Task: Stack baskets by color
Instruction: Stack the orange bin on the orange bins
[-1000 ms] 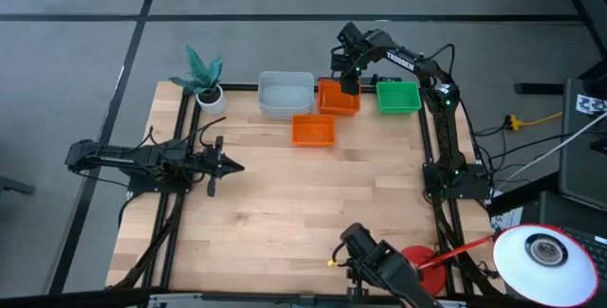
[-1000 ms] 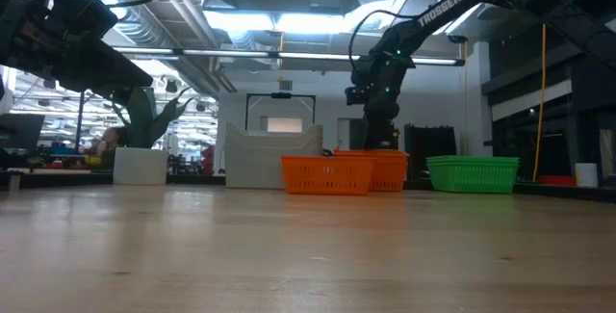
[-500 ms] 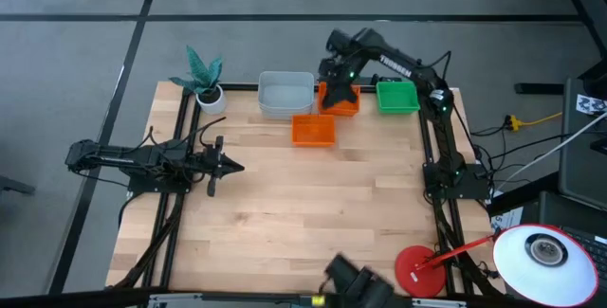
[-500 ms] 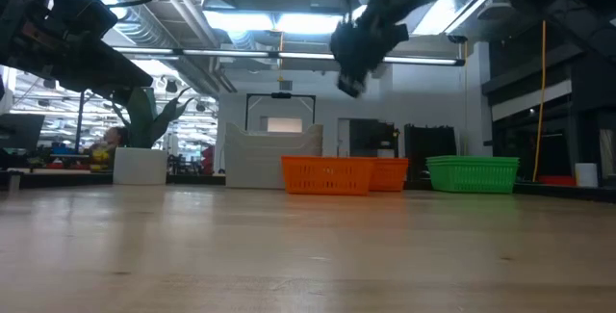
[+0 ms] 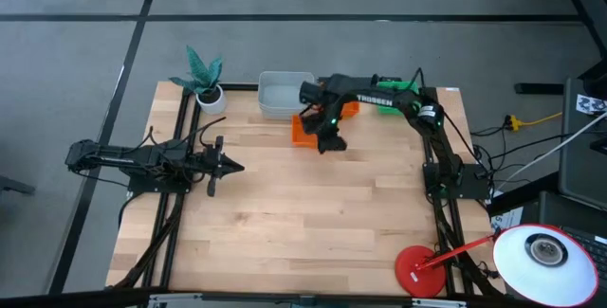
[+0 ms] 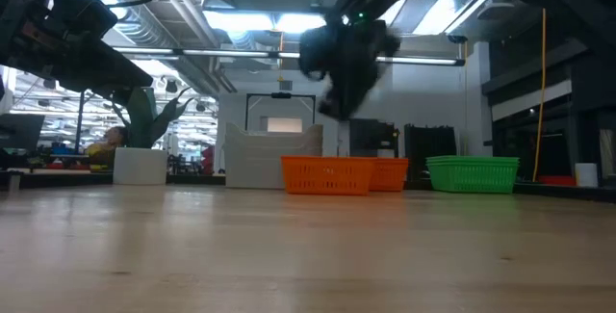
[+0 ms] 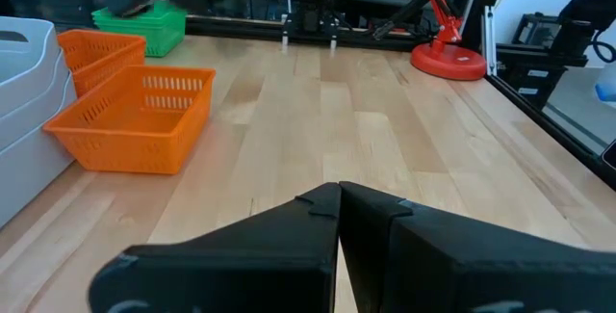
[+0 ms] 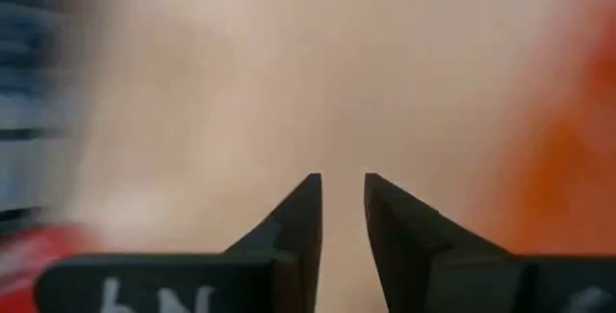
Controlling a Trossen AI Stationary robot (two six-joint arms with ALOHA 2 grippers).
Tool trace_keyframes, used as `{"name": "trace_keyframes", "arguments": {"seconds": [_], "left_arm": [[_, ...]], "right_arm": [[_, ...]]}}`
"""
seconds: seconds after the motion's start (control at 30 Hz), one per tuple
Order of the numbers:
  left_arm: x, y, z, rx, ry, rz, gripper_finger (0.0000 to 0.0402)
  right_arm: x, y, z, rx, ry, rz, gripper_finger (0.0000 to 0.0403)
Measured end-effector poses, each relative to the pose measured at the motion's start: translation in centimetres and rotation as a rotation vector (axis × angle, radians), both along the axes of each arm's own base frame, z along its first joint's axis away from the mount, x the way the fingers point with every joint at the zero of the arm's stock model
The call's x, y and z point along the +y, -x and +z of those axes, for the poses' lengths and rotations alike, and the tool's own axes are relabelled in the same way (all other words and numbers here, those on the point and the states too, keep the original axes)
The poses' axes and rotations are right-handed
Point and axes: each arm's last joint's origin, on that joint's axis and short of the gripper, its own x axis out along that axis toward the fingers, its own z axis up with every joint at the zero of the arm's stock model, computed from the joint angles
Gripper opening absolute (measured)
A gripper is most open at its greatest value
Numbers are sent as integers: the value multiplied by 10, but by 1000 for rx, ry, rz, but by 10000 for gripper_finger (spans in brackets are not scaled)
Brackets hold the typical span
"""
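Left arm lies flat at mid-left of the high view, stretched toward picture right; left tool (image 5: pixel 220 166) clenched on nothing, fingers (image 7: pixel 318 219) pressed together over bare desk (image 5: pixel 285 223).

Small white pot with teal plant (image 5: pixel 204 79) at upper left corner of desk.

Pale grey basket stack (image 5: pixel 285 93) at upper centre, against the far edge; long axis runs left-right in the picture, open side up.

Near orange basket (image 5: pixel 303 130) just below and right of the grey one, long axis left-right, upright, partly hidden by the right arm. In the low view it (image 6: pixel 325 174) stands in front of the second orange basket (image 6: pixel 390 171), which sits behind and to its right. Whether the two touch, cannot tell.

Right arm reaches from the right edge across upper centre, forearm roughly level, wrist bent downward. Right tool (image 5: pixel 329 143) hangs in the air above the near orange basket's right end; fingers (image 8: pixel 298 219) slightly parted, nothing between them.

Green basket (image 6: pixel 472 172) far right, upright, long axis left-right.
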Motion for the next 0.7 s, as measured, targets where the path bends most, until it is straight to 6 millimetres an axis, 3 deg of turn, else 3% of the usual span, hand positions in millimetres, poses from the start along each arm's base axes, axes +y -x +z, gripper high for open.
{"name": "trace_keyframes", "arguments": {"seconds": [0.1,0.17,0.33,0.7], "left_arm": [[0,0,0,0,0,0,0],[0,0,0,0,0,0,0],[0,0,0,0,0,0,0],[0,0,0,0,0,0,0]], "right_arm": [[-1,1,-12,225,388,-144,73],[-2,2,-15,275,504,-194,68],[11,-4,-12,249,480,-242,59],[38,-18,-12,152,442,-154,54]]}}
